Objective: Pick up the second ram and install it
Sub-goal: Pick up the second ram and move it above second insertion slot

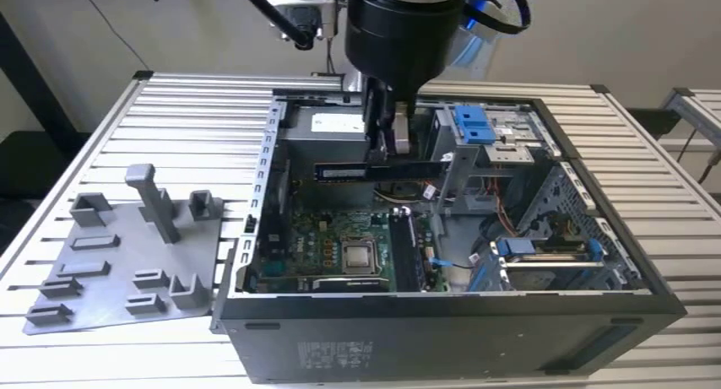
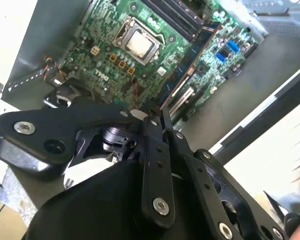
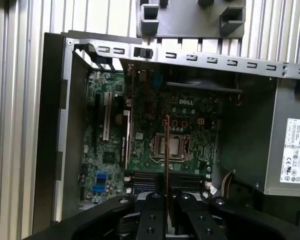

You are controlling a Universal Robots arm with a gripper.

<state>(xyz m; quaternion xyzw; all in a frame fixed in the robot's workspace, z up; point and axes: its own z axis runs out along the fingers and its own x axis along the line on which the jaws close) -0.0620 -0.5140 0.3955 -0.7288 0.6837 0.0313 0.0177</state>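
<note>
Here the one end effector (image 1: 389,159) clamps the second ram (image 1: 344,171), a single stick, above one open computer case (image 1: 451,317).

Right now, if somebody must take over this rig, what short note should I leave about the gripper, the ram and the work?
Gripper: shut on the second ram.
Ram: held level and clear of the board, above the open computer case and over the motherboard. In the first wrist view it is seen edge-on, with the black memory slots on the board beneath it.
Done: the stick is picked up.
Left: it is not yet seated in a slot.
</note>
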